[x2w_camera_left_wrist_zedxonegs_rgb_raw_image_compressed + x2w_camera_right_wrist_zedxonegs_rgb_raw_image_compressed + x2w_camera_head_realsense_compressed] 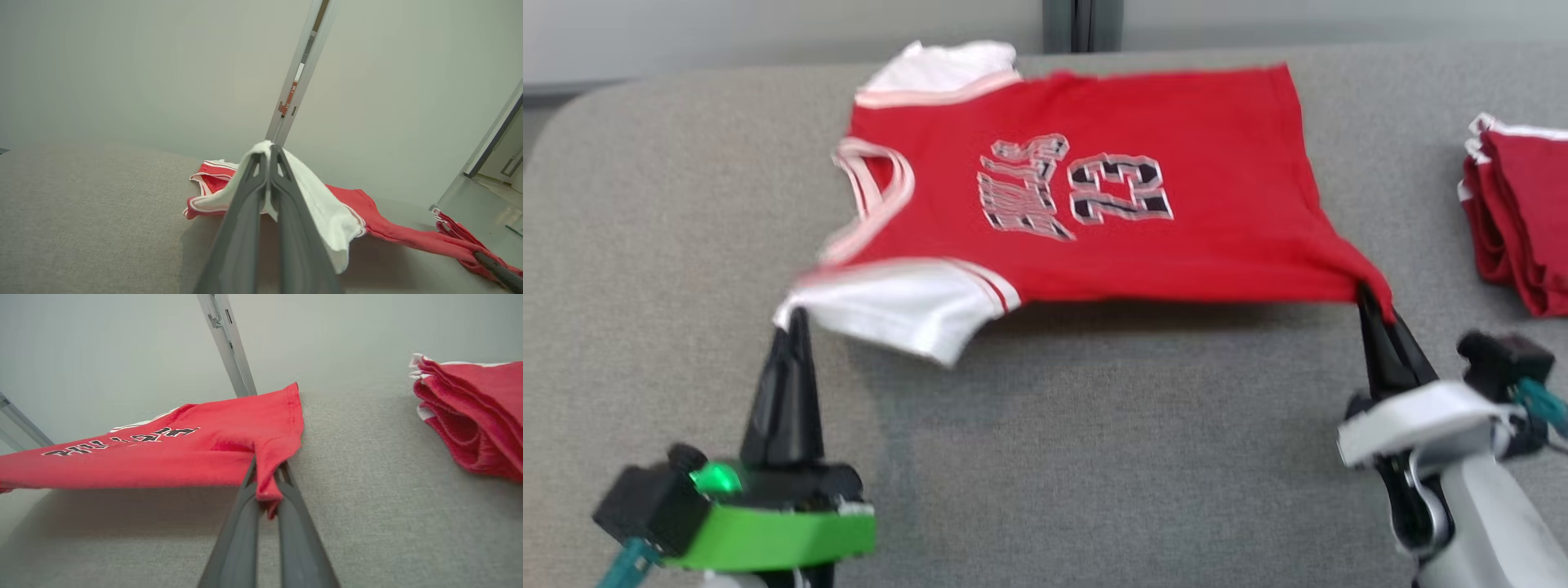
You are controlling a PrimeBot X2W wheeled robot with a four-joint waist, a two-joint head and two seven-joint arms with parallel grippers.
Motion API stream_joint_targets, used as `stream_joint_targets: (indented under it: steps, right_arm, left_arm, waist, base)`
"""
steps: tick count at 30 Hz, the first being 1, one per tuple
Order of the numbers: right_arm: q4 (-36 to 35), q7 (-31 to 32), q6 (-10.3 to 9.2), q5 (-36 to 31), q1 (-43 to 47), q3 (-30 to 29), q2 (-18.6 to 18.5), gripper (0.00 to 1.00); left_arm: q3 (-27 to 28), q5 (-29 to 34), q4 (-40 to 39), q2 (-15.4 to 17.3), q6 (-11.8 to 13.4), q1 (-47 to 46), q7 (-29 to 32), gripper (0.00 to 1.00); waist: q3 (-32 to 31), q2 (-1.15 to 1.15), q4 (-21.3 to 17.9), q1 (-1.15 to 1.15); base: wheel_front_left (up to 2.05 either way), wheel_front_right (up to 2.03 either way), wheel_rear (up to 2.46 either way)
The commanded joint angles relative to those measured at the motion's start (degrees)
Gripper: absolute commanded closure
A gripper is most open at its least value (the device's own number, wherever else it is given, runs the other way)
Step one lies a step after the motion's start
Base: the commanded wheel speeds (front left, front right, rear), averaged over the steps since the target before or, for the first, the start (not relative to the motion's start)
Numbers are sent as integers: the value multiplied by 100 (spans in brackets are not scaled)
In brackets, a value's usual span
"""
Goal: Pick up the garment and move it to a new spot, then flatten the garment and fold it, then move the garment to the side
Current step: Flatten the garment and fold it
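Pinching the red-and-white cloth jersey [1094, 188] by a sleeve in my left gripper [796, 317] and a hem corner in my right gripper [1365, 296], I stretch it flat, near edge raised off the grey fabric surface [1094, 457]; next, I judge: lowering it taut.
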Motion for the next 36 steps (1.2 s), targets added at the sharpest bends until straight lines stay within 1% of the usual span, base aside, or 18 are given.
stream_joint_targets:
  steps: [1,7,11,13,20,26,31,36]
  right_arm:
    - [-218,79,0,20,366,-119,67,100]
    - [-1036,622,-1,186,1463,-389,303,100]
    - [-1246,855,0,140,1765,-535,408,100]
    - [-1237,943,0,117,1802,-570,464,100]
    - [-956,1010,0,116,1588,-525,538,100]
    - [-714,888,0,164,1320,-460,567,100]
    - [-574,844,0,169,960,-380,569,100]
    - [-388,819,0,97,472,-340,553,100]
  left_arm:
    - [-76,-53,-42,-25,-10,261,-16,100]
    - [-210,-135,-45,9,-10,813,-16,100]
    - [-387,-206,128,105,-10,948,3,100]
    - [-441,-238,247,155,-10,943,2,100]
    - [-556,-252,699,183,-10,666,-8,100]
    - [-533,-207,949,180,-11,254,-12,100]
    - [-613,-97,1159,249,-11,-413,-14,100]
    - [-642,-40,1614,322,-11,-1302,-15,100]
  waist:
    - [-686,0,112,0]
    - [-868,0,195,0]
    - [-875,0,214,0]
    - [-847,0,212,0]
    - [-640,0,172,0]
    - [-425,0,114,0]
    - [-182,0,26,0]
    - [144,0,-104,0]
  base:
    - [0,0,0]
    - [0,0,0]
    - [0,0,0]
    - [0,0,0]
    - [0,0,0]
    - [0,0,0]
    - [0,0,0]
    - [0,0,0]
